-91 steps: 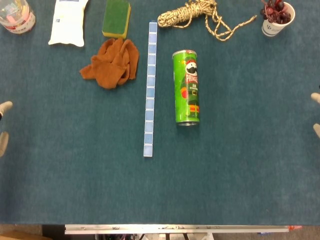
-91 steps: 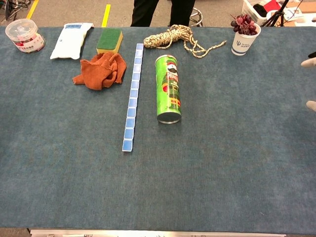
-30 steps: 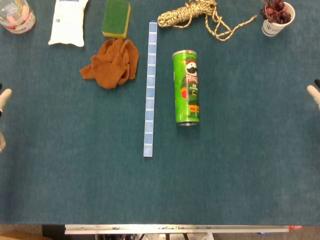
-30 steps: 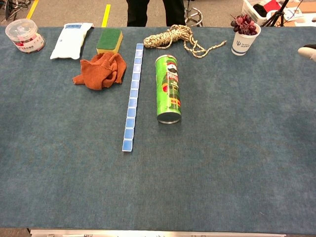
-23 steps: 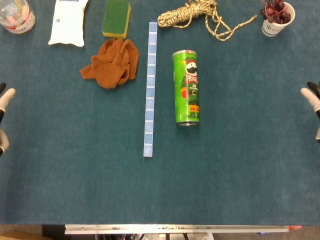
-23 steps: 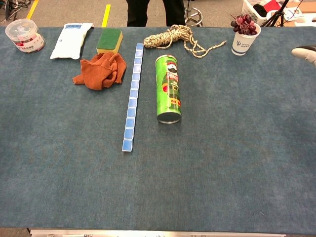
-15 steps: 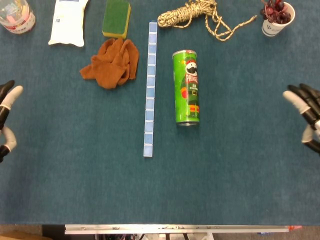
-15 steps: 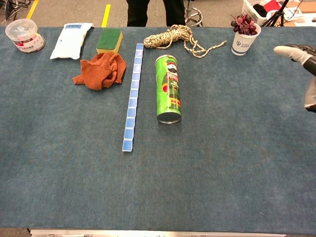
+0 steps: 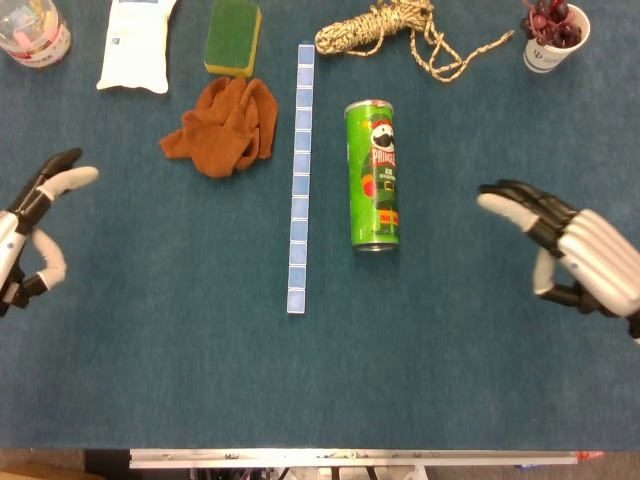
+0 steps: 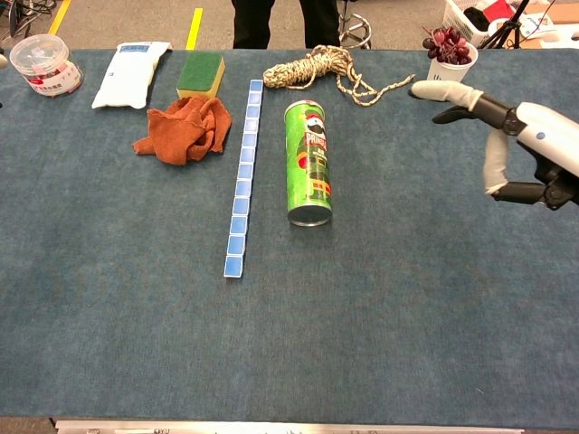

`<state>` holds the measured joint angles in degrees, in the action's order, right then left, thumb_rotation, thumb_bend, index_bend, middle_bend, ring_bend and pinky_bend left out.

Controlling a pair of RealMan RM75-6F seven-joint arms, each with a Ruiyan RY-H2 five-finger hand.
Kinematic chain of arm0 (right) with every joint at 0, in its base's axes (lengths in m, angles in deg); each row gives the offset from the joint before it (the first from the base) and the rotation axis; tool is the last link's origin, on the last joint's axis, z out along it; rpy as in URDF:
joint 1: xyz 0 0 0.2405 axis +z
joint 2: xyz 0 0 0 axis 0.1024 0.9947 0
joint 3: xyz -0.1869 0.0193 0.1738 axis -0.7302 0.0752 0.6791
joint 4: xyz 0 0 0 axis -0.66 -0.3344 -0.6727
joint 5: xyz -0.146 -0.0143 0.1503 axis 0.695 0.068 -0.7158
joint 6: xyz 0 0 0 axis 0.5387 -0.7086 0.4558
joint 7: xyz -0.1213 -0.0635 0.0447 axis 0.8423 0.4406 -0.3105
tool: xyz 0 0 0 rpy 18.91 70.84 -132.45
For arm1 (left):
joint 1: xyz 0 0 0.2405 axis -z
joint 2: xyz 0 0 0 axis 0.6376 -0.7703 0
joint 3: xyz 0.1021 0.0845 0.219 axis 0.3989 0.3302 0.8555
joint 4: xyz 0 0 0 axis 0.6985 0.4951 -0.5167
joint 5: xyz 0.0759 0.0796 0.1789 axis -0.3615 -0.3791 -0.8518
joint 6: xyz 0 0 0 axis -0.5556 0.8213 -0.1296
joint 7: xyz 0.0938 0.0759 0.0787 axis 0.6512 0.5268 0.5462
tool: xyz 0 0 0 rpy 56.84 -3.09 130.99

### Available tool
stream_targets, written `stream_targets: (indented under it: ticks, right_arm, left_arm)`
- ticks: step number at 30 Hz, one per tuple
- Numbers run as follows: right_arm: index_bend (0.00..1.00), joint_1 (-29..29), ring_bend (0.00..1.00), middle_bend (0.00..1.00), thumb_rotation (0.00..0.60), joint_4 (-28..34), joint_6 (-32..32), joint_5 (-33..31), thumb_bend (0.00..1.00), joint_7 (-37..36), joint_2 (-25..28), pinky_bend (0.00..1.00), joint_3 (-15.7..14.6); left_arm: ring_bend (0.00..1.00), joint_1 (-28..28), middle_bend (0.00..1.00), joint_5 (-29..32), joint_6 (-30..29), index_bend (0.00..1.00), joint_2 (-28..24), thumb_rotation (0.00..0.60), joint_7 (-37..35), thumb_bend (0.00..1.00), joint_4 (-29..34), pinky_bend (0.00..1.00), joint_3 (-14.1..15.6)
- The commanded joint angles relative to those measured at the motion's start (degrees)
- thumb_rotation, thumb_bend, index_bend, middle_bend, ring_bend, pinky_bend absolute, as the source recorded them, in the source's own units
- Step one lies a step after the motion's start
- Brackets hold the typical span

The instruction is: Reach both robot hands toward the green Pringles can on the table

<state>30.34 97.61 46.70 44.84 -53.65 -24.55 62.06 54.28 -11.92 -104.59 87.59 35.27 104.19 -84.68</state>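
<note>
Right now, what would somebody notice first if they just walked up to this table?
Probably the bright green Pringles can lying on its side in the middle of the blue table, beside a long strip of blue tiles. Next, the two robot hands coming in from the sides: the left hand and the right hand, both open and empty.
</note>
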Motion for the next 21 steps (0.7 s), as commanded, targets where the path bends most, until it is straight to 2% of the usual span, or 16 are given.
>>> stream_targets:
  ticks: [1,7,15,21]
  right_arm:
    - [0.03,3.75,0.03,0.07,0.6,2.26,-3.32,0.49,1.0,-4.83,1.19,0.16,-0.11]
    - [0.03,7.71,0.03,0.08,0.6,2.8,-6.63,0.17,1.0,-11.82,1.37,0.16,-0.72]
    - [0.03,12.72,0.03,0.11,0.6,2.62,-7.66,3.46,1.0,-24.62,2.62,0.17,-3.8]
    - [0.03,15.36,0.03,0.11,0.6,2.92,-7.49,5.02,1.0,-28.65,2.82,0.17,-5.14]
  left_arm:
    - [0.11,2.14,0.08,0.29,2.68,0.17,-1.99,0.599,-6.21,1.0,0.98,0.2,0.53]
    - [0.12,3.59,0.09,-1.19,3.68,0.19,-4.15,0.578,-13.91,1.0,1.55,0.21,1.58]
    - [0.14,6.17,0.13,-4.59,5.72,0.22,-8.84,0.535,-25.36,1.0,3.15,0.23,4.16]
    - [0.15,8.05,0.15,-8.55,6.39,0.25,-11.52,0.523,-31.58,1.0,3.21,0.25,6.58]
